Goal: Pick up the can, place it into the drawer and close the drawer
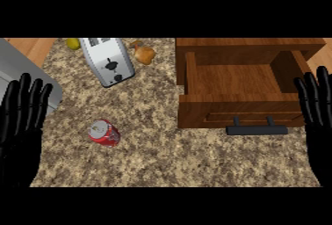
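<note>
Can (104,132) lies on the counter (168,162), right of the left hand (19,127), apart from it. Both hands are wide, fingers straight; the open drawer (240,107) is beside the right hand (319,127).

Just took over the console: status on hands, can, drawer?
Left hand open, resting at left edge; right hand open, resting at right edge. Can on counter, untouched. Drawer open. Toaster off the path.
</note>
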Robot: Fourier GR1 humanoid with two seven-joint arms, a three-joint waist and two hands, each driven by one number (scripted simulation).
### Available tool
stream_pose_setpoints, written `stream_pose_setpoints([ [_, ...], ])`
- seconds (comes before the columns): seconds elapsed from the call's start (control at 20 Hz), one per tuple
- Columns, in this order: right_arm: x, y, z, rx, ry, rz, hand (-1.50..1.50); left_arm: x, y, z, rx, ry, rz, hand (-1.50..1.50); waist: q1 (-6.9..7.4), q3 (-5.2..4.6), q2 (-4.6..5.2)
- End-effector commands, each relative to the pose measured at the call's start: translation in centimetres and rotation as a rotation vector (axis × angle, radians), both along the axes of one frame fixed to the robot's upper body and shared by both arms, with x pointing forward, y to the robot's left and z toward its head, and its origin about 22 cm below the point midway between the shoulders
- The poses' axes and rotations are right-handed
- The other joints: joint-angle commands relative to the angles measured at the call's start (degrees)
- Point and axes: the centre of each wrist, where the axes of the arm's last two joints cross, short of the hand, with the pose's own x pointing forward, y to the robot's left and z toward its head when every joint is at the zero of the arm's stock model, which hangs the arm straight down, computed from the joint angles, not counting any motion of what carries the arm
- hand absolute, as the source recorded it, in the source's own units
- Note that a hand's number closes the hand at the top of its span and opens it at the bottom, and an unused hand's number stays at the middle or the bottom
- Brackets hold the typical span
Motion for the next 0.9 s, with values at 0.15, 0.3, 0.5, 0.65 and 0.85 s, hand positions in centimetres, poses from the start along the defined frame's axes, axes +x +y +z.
stream_pose_setpoints([
  [0.15,0.1,-0.1,0.2,0.018,-0.037,-0.028,-1.5,0.9,-1.3,1.2,-0.001,-0.055,-0.546,-1.5,-0.79,-0.81,0.87],
  [0.3,0.0,-1.0,-2.8,0.03,0.248,-0.084,-1.5,0.7,-0.5,-2.1,0.157,0.278,-0.652,-1.5,-1.6,-0.73,1.89],
  [0.5,-0.7,-1.1,-2.7,0.028,0.319,-0.142,-1.5,-0.1,3.3,-0.9,0.19,0.32,-0.749,-1.5,0.61,-0.73,0.83],
  [0.65,-1.3,-1.7,-1.7,0.05,0.324,-0.149,-1.5,1.0,6.3,0.4,0.185,0.331,-0.765,-1.5,0.38,-0.69,0.77],
  [0.85,-1.3,-3.5,-3.2,0.053,0.32,-0.149,-1.5,2.3,5.5,1.4,0.184,0.346,-0.757,-1.5,0.4,-0.66,0.78],
])
